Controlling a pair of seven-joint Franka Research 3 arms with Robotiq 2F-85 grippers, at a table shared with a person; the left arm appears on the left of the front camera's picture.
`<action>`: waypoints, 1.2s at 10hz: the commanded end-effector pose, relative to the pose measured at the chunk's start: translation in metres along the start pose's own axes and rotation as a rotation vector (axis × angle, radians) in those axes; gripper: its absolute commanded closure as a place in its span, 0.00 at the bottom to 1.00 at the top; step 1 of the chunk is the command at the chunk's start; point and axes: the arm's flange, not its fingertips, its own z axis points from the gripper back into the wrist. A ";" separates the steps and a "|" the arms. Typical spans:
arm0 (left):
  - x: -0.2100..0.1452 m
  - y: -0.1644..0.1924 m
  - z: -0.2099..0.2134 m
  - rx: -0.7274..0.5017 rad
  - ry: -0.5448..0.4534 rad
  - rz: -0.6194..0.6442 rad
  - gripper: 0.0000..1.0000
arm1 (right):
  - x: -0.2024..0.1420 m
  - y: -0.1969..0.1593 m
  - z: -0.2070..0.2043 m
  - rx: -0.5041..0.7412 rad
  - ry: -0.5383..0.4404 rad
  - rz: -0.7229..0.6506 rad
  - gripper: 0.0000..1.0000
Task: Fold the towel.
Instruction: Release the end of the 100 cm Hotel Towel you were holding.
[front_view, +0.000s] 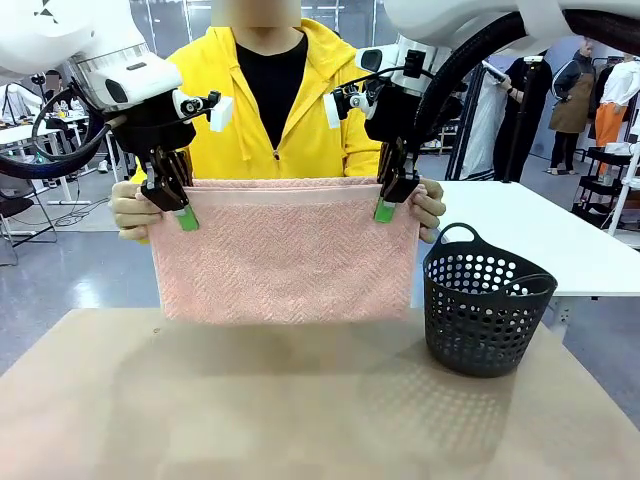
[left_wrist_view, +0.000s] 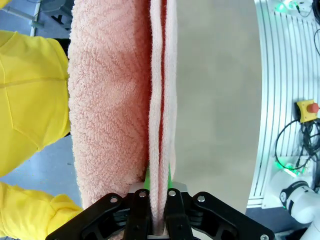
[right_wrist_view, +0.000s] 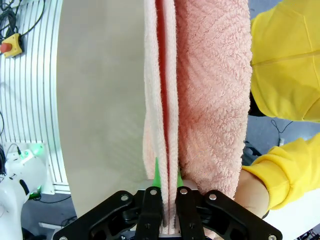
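Towel (front_view: 285, 250) clamped at its top edge by both jaws.
The left jaws and the right jaws are each closed on the hem; the cloth is hung below them, with a person's hands (front_view: 130, 212) held just outside them.

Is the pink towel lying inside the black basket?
No, the towel hangs beside the basket, clamped at its top edge by the left gripper and the right gripper.
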 end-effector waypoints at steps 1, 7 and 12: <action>-0.001 0.000 0.001 0.002 -0.002 0.002 1.00 | -0.001 0.000 0.000 -0.002 0.002 -0.001 1.00; -0.001 0.000 0.001 0.002 -0.002 0.002 1.00 | -0.001 0.000 0.000 -0.002 0.002 -0.001 1.00; -0.001 0.000 0.001 0.002 -0.002 0.002 1.00 | -0.001 0.000 0.000 -0.002 0.002 -0.001 1.00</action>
